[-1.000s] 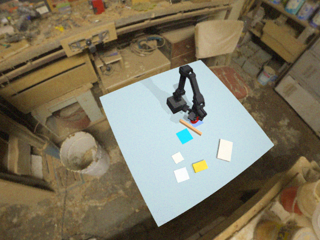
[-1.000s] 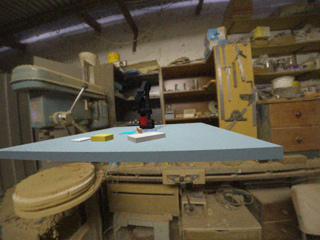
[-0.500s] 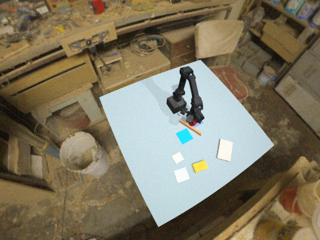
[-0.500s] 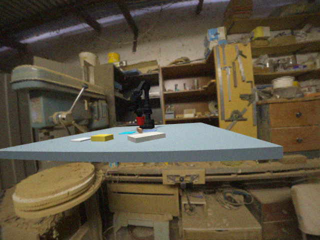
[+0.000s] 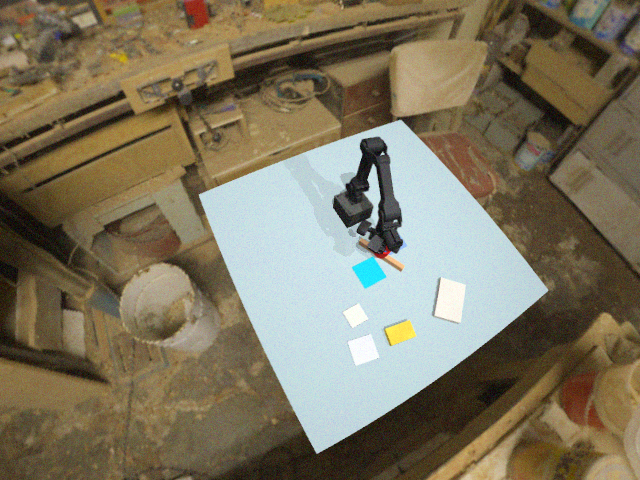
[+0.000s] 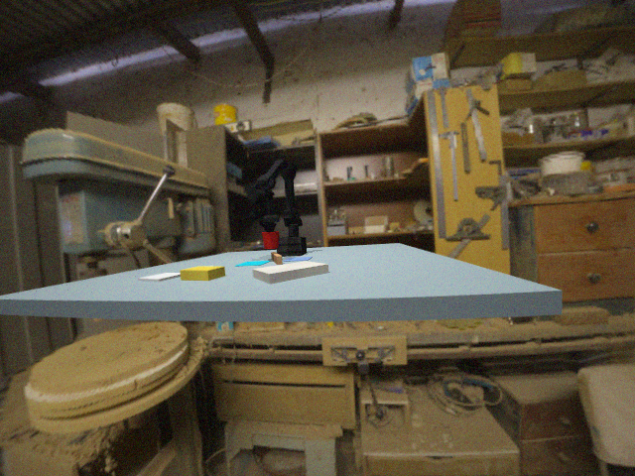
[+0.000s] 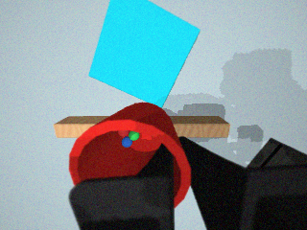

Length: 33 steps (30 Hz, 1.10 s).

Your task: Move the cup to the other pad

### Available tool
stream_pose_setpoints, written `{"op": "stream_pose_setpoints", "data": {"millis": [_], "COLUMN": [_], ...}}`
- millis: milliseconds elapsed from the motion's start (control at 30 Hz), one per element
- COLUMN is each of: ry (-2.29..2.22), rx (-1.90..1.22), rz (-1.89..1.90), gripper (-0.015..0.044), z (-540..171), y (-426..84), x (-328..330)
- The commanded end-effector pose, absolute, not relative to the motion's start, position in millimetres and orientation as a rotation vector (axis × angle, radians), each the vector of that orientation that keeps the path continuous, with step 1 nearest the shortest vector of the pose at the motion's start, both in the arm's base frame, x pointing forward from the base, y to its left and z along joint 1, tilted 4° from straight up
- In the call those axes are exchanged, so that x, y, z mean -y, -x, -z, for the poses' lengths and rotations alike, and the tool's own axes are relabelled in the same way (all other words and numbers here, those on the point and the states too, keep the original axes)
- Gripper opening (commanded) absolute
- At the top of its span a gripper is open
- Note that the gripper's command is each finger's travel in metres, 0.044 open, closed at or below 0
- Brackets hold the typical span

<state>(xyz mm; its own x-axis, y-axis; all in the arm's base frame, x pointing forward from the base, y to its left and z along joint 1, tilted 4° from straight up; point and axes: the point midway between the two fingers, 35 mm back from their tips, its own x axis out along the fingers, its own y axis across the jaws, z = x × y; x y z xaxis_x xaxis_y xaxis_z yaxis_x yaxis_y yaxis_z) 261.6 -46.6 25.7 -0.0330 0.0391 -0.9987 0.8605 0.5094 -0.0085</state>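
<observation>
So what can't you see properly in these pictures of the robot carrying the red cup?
- Top view: the red cup is mostly hidden under the gripper; the marbles don't show.
- Wrist view: the marbles are tiny; a blue, a green and perhaps a red one show, more may be hidden. The cup's base is out of sight behind its own wall.
- Exterior view: the cyan pad is a thin sliver, and the wooden bar shows only its end.

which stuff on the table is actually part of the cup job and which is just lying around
Part of the job:
- red cup, held in the claw
- marbles inside it
- cyan pad
- blue pad, mostly hidden by the arm
- wooden bar to get across

Lying about:
- yellow block
- two white tiles
- white slab
</observation>
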Motion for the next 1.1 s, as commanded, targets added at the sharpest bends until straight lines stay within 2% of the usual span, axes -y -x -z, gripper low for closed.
{"op": "stream_pose_setpoints", "data": {"millis": [0,1067], "ry": [-0.824,-0.821], "rx": [-1.460,-1.456], "rz": [0.799,0.801], "gripper": [0.0000,0.0000], "z": [-27,-26], "y": [-267,-297], "x": [57,118]}}
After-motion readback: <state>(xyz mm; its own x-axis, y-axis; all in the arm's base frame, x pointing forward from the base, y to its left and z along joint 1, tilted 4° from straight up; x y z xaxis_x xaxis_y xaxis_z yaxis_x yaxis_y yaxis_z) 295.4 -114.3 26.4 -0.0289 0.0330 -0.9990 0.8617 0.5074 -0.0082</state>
